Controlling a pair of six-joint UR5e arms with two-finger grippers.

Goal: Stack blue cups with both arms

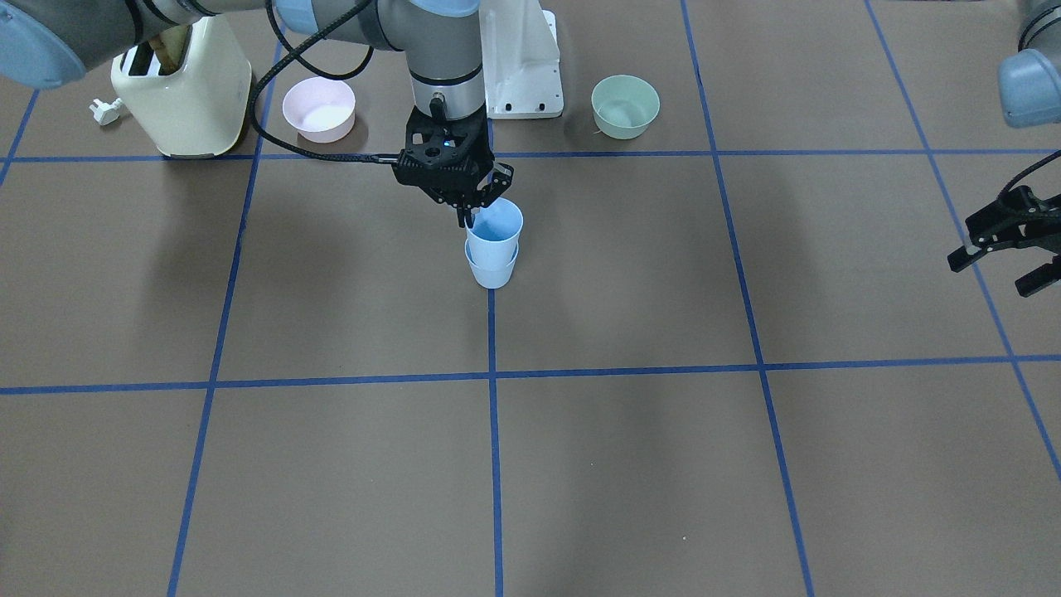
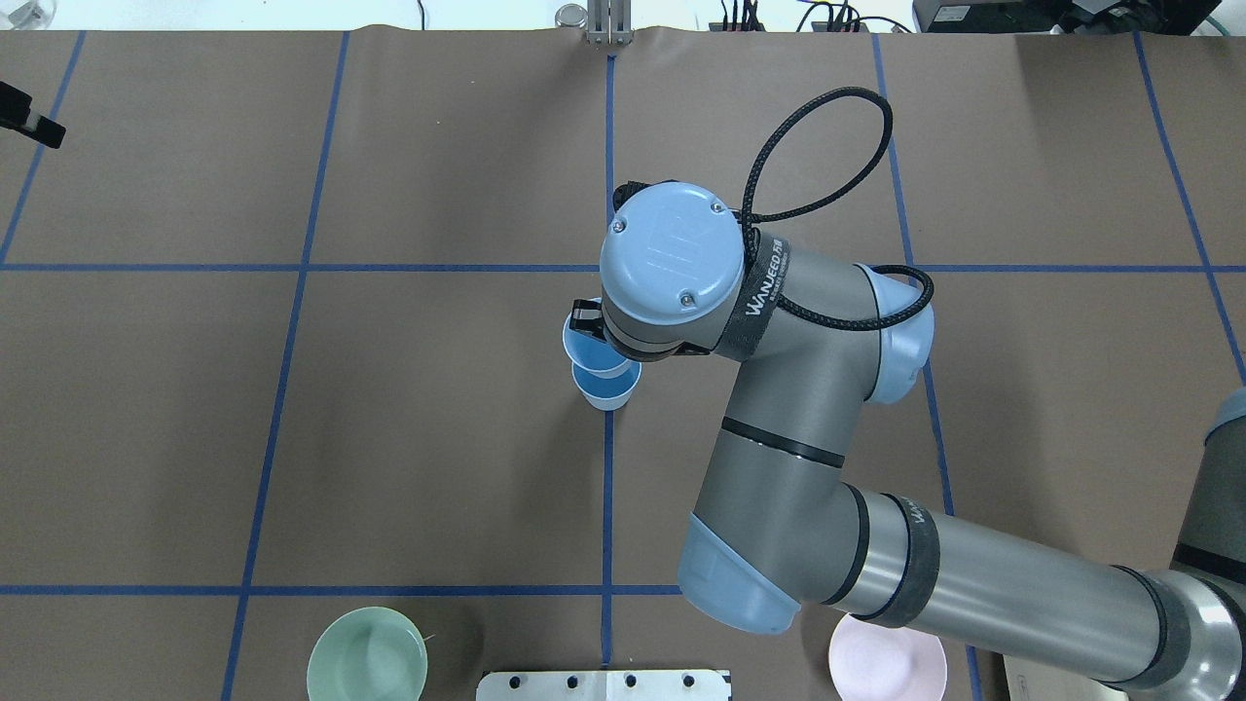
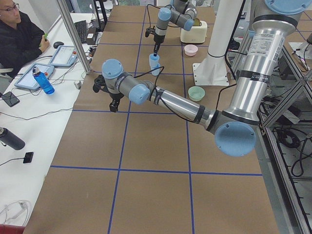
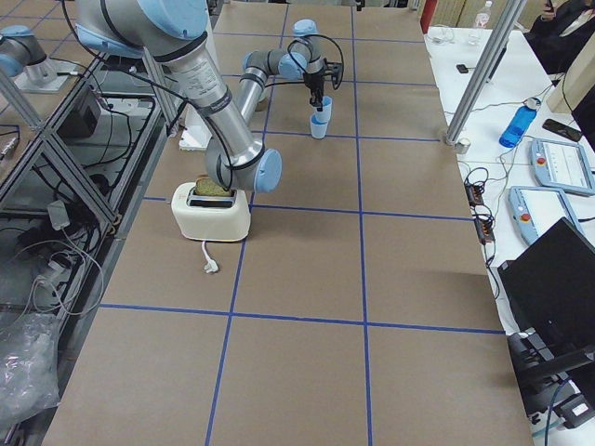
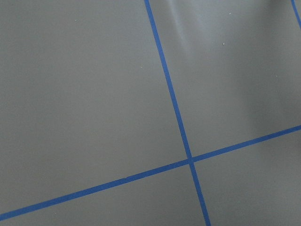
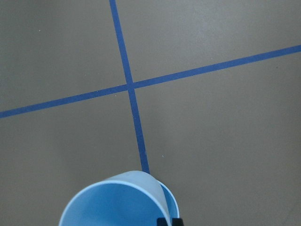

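Two pale-blue cups stand near the table's middle on a blue tape line. The upper cup [image 1: 495,222] sits partly inside the lower cup [image 1: 492,269]. My right gripper [image 1: 467,217] is shut on the upper cup's rim, one finger inside and one outside. The right wrist view shows the upper cup [image 6: 113,202], the lower cup's rim [image 6: 172,202] behind it, and my fingertips [image 6: 163,221] at the rim. In the overhead view my right arm covers part of the upper cup [image 2: 587,349]; the lower cup [image 2: 608,389] shows. My left gripper [image 1: 997,272] is open and empty, far off to the side.
A cream toaster [image 1: 182,91] with its plug [image 1: 106,110], a pink bowl [image 1: 319,108], the white pedestal [image 1: 522,66] and a sage-green bowl [image 1: 625,105] line the robot's side of the table. The left wrist view shows only brown table and blue tape.
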